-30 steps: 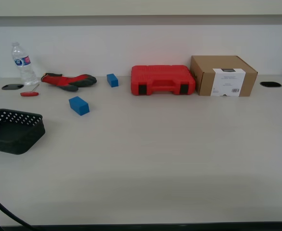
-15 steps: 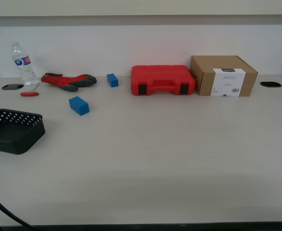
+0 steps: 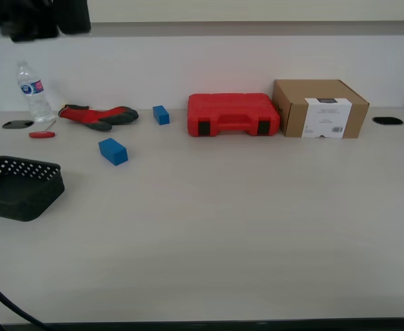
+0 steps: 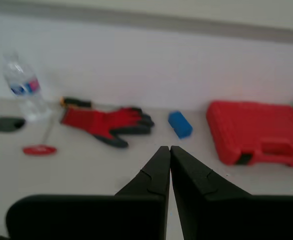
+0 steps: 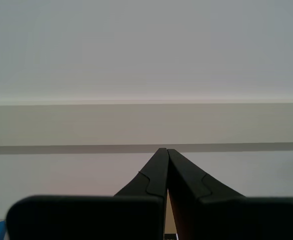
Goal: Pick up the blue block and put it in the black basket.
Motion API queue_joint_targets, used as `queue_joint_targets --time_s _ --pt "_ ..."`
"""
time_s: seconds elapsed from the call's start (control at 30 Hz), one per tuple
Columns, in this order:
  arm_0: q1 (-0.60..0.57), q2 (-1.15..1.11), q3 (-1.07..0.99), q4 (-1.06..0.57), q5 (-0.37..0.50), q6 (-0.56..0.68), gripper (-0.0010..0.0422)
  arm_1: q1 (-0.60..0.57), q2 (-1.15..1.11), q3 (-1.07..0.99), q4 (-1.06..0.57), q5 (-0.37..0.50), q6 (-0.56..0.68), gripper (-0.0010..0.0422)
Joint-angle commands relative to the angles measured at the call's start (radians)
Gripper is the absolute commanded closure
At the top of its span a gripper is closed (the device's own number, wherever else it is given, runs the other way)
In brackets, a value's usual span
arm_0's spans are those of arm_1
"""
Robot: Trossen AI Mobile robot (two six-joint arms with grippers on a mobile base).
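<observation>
The pale bench (image 3: 223, 227) carries everything. Along its back edge a brown cardboard box (image 3: 319, 108) stands closed, just beside a red plastic case (image 3: 233, 114), which is latched shut. At the exterior view's left, the black basket (image 3: 19, 187) sits about midway between the front and back edges with nothing inside it. A red and black glove (image 3: 98, 116) lies near the back wall, with a clear water bottle (image 3: 33, 92) upright beside it. The blue block (image 3: 113, 151) rests on the bench between the glove and the basket, apart from both. A smaller blue block (image 3: 161, 114) sits between the glove and the case. A small red tool (image 3: 42, 134) lies near the bottle. The first gripper (image 4: 166, 148) has its fingers pressed together, empty, above the bench, facing the glove. The second gripper (image 5: 164, 150) is likewise closed on nothing, facing the wall.
</observation>
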Motion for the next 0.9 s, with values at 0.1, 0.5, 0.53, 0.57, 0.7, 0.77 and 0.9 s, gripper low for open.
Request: queue_joint_targets --time_s 0.1,0.5,0.53,0.57,0.7,0.77,0.9 --pt "0.001 0.000 0.001 0.000 0.000 0.000 0.0413 0.000 0.290 0.075 0.004 0.113 -0.156 0.0412" --pt "0.001 0.000 0.001 0.000 0.000 0.000 0.0413 0.000 0.796 0.509 -0.337 0.237 -0.294 0.0412" --pt "0.001 0.000 0.001 0.000 0.000 0.000 0.0413 0.001 0.824 0.547 -0.368 0.237 -0.294 0.0412" --pt "0.001 0.000 0.001 0.000 0.000 0.000 0.0413 0.002 0.855 0.592 -0.409 0.236 -0.293 0.0412" --pt "0.001 0.000 0.001 0.000 0.000 0.000 0.0413 0.005 0.940 0.750 -0.578 0.227 -0.245 0.0412" --pt "0.001 0.000 0.001 0.000 0.000 0.000 0.0413 0.007 0.978 0.832 -0.695 0.176 -0.188 0.0412" --pt "0.000 0.000 0.001 0.001 0.000 0.000 0.0413 0.026 1.018 0.940 -0.869 0.128 -0.100 0.0412"
